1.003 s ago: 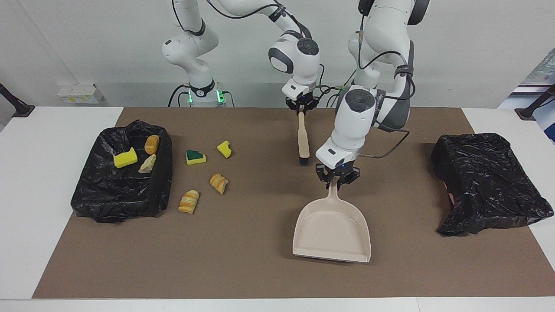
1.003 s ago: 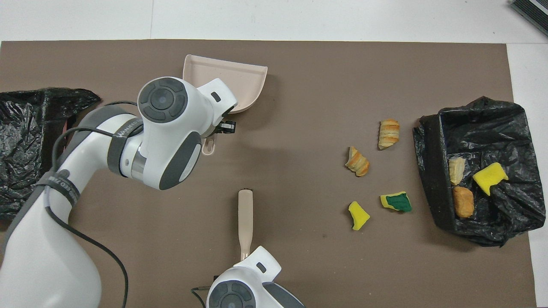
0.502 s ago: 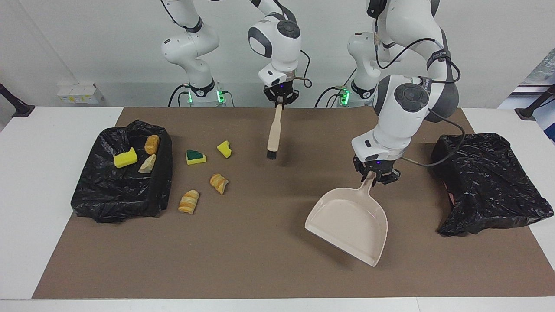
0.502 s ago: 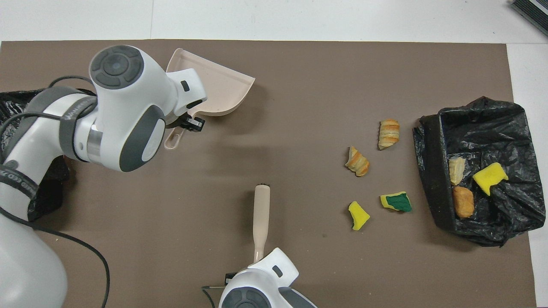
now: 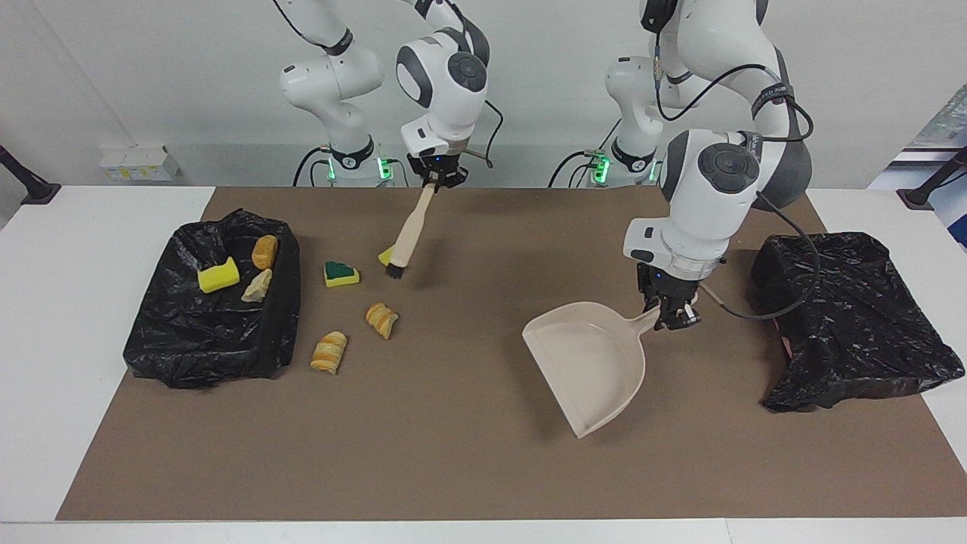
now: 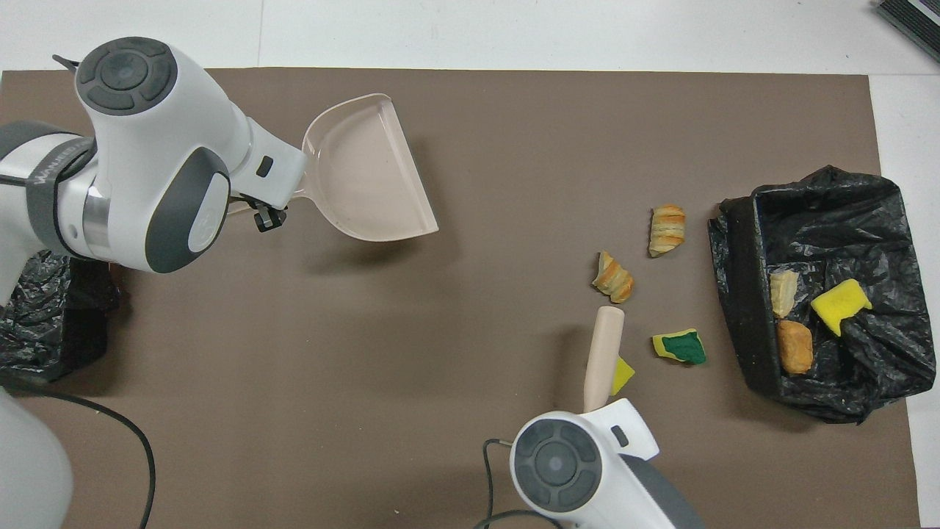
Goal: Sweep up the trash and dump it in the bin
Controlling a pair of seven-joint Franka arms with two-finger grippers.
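Observation:
My left gripper (image 5: 671, 314) (image 6: 261, 215) is shut on the handle of the beige dustpan (image 5: 589, 361) (image 6: 367, 176). The pan hangs tilted over the mat, its open edge turned toward the right arm's end of the table. My right gripper (image 5: 436, 180) is shut on the brush (image 5: 406, 234) (image 6: 604, 356), whose bristles hang at a yellow sponge chunk (image 5: 386, 258) (image 6: 625, 373). Loose trash lies beside it: a green-faced sponge (image 5: 341, 273) (image 6: 679, 347) and two croissant pieces (image 5: 381, 319) (image 5: 329, 352). In the overhead view the right wrist hides its fingers.
The black-lined bin (image 5: 204, 347) (image 6: 815, 198) at the right arm's end of the table holds a yellow sponge (image 5: 218, 276) and two bread pieces (image 5: 264, 251). A black bag-covered box (image 5: 854, 317) sits at the left arm's end. A brown mat (image 5: 453, 453) covers the table.
My right arm swung the brush toward the loose trash, up to the yellow sponge chunk. My left arm drew the dustpan toward its own end and turned its open edge toward the trash.

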